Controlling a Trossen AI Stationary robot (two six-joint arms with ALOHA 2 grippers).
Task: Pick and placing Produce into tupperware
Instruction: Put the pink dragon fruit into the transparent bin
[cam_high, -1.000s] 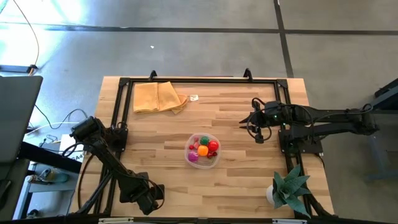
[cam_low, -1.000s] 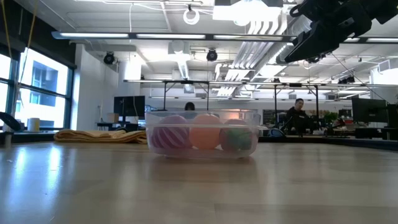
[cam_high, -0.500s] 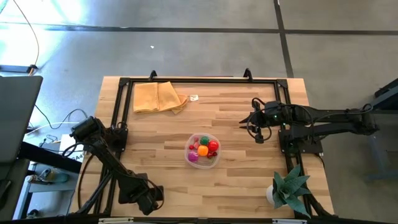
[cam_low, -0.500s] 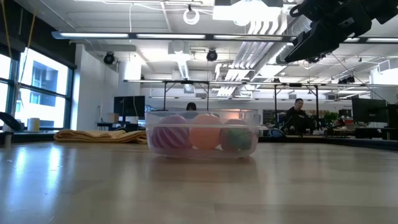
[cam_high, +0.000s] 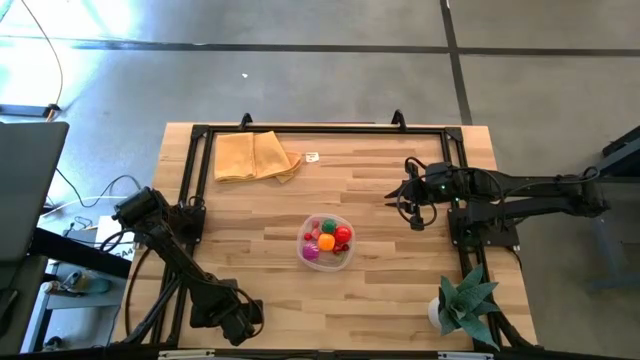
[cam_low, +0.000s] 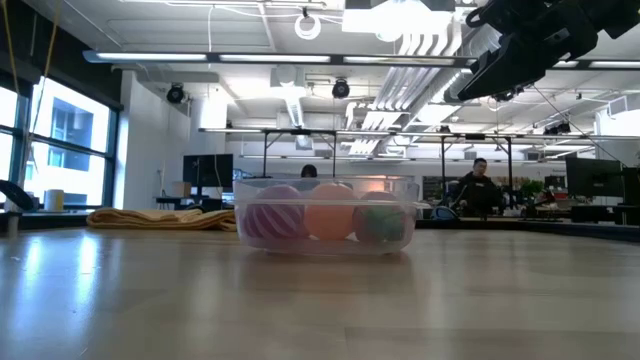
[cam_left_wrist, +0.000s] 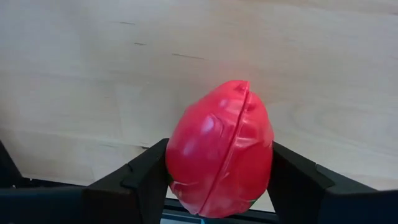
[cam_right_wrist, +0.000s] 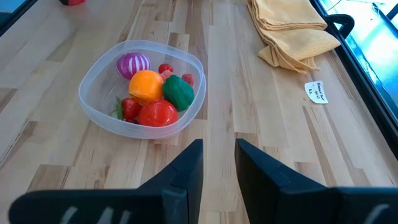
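Tupperware (cam_high: 326, 242) sits mid-worktop (cam_high: 380, 290), holding produce (cam_high: 329, 238); cloth (cam_high: 254, 155) and plant (cam_high: 465, 300) lie aside. Left wrist view: left gripper (cam_left_wrist: 219, 186) fingers clamp a red fruit (cam_left_wrist: 220, 149). Right wrist view: right gripper (cam_right_wrist: 217, 168) fingers slightly apart, tupperware beyond them.

The counter (cam_high: 380, 290) is pale wood in butcher-block strips, smooth with a soft sheen. The tupperware (cam_right_wrist: 93, 106) is clear, glossy plastic with a whitish rim. The produce (cam_right_wrist: 157, 113) inside looks like shiny moulded plastic, as does the seamed red fruit (cam_left_wrist: 219, 149) between matt black fingers (cam_left_wrist: 143, 180). At ten o'clock lies a soft, matt tan cloth (cam_high: 252, 156).
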